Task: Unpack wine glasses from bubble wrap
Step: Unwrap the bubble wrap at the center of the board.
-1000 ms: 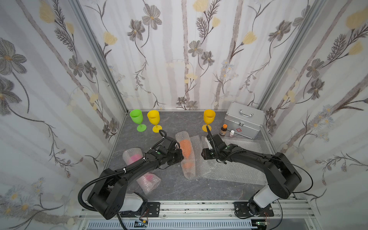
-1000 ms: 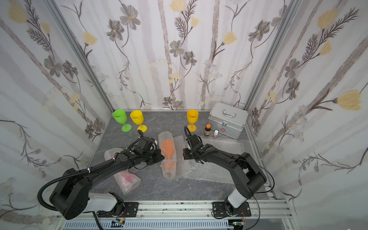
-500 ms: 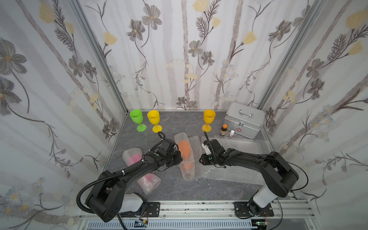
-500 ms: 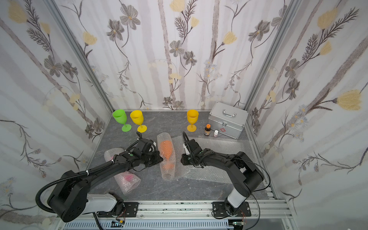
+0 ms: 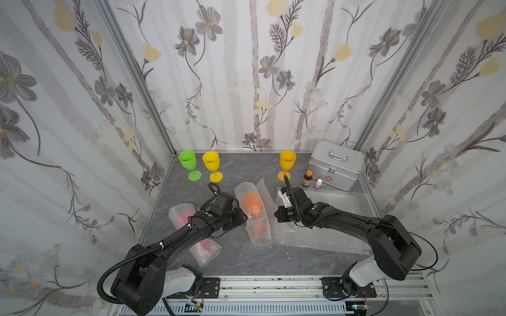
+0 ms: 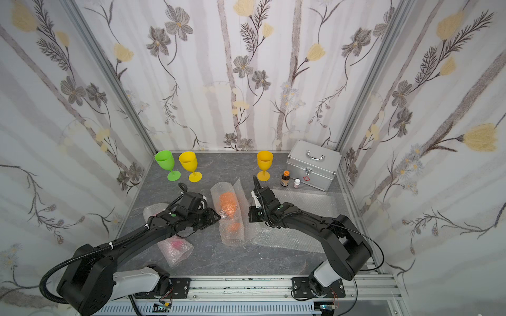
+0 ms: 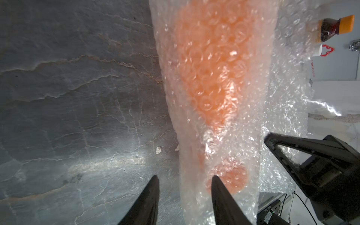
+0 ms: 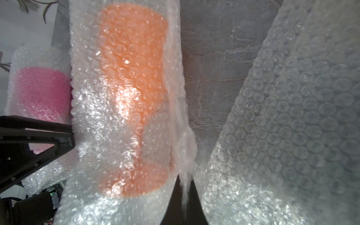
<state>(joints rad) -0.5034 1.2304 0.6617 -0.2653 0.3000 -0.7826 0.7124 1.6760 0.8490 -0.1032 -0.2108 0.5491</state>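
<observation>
Setting: a grey stone-look table (image 5: 273, 262) in a booth of flowered wallpaper, with two black arms reaching in from the near edge.
Orange goblet (image 5: 251, 203): lies on its side mid-table, bowl toward the back wall, inside a bubble wrap roll (image 5: 260, 238) between the two pincers.
Left pincer (image 7: 184, 177): fingers partly apart, straddling the roll's long edge near the goblet's foot. One tip is over bare table, the other over the wrap.
Right pincer (image 8: 185, 182): pinched tight on a loose flap of the roll, on its far side from the left arm.
Pink goblet (image 8: 41, 87): wrapped in a second roll (image 5: 208, 253), lying under the left arm.
Standing unwrapped: green goblet (image 5: 188, 161) and yellow goblet (image 5: 211, 162) side by side at back left; amber-yellow goblet (image 5: 287, 160) further right.
Flat sheet (image 5: 328, 243): bubble wrap spread beneath the right arm.
Back right corner: silver case (image 5: 335, 168), with a brown bottle (image 5: 307, 179) and a white bottle (image 5: 319, 182) just in front.
</observation>
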